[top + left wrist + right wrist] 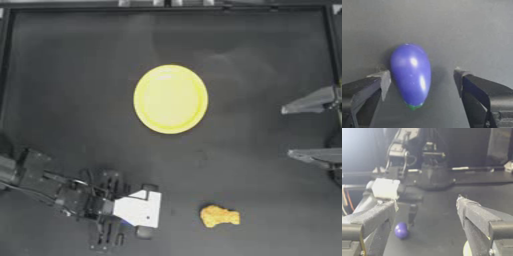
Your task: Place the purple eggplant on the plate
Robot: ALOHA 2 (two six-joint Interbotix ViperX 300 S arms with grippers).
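The purple eggplant (411, 76) lies on the dark table between the open jaws of my left gripper (422, 80), much closer to one finger (382, 81) than to the other, green tip toward the camera. In the top view the left gripper (147, 210) sits near the front edge left of centre, and its white wrist block hides the eggplant. The right wrist view shows the eggplant (401, 230) beside a lowered finger of the left gripper (411, 215). The yellow plate (170, 99) rests in mid-table, bare. My right gripper (300, 130) stays open at the right edge.
An orange-yellow nugget-like piece (219, 216) lies on the table to the right of the left gripper, near the front edge. A raised frame (167, 6) runs along the table's back and sides. The plate's rim (466, 250) shows at the edge of the right wrist view.
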